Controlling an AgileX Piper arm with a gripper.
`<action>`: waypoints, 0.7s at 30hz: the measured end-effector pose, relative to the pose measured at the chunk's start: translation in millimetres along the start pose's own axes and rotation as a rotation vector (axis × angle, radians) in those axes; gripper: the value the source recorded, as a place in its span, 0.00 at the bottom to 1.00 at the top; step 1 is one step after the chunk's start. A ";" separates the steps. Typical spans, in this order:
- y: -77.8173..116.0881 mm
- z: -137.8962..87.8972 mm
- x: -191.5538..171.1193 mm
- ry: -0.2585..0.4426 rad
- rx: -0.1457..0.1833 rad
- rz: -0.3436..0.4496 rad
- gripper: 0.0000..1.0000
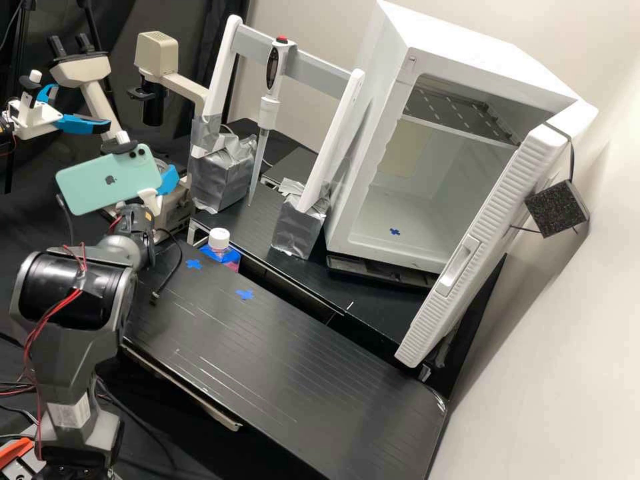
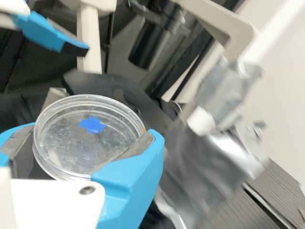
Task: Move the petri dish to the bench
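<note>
At the far left, the second arm (image 1: 40, 120) reaches in with its blue gripper ends, beside the pale eyepiece part of the microscope (image 1: 157, 53). At the near left the working arm (image 1: 73, 333) stands upright on its base: the lower link rises to a bulky dark joint wrapped in black, with red wires looping down its side. From there the forearm runs right and away, through a rounded grey elbow, up to the wrist, where a mint-green phone (image 1: 110, 177) sits tilted in a clamp. Just right of the phone is the gripper (image 1: 169, 180), at the microscope's base and left of the taped stand. The wrist view shows its two blue fingers (image 2: 136, 174) clamped on opposite sides of the clear petri dish (image 2: 86, 148), which is held between them, tilted, with a blue cross showing inside its round outline.

Farther right, a white-capped bottle (image 1: 219, 243) stands by the far edge of the black bench (image 1: 287, 353), near two blue tape crosses (image 1: 245, 295) on the bench top. Beyond, a pipette (image 1: 268, 110) hangs upright in the stand (image 1: 223, 173) with silver-taped feet. At the right is the white incubator (image 1: 373, 133), its door (image 1: 480, 247) swung open, another blue cross on its floor.
</note>
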 end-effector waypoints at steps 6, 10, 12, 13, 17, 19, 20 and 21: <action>-2.4 28.9 -28.0 -0.040 0.008 0.025 0.00; -0.9 46.0 -47.3 -0.064 0.020 0.047 0.00; -1.2 50.6 -54.2 -0.069 0.024 0.052 0.00; -1.1 52.0 -57.5 -0.068 0.020 0.054 0.00; -2.4 60.1 -69.9 -0.071 0.023 0.064 0.00; -3.4 62.9 -75.4 -0.068 0.023 0.066 0.00; -4.0 64.2 -78.9 -0.062 0.024 0.066 0.00; -4.4 65.7 -81.7 -0.059 0.024 0.067 0.00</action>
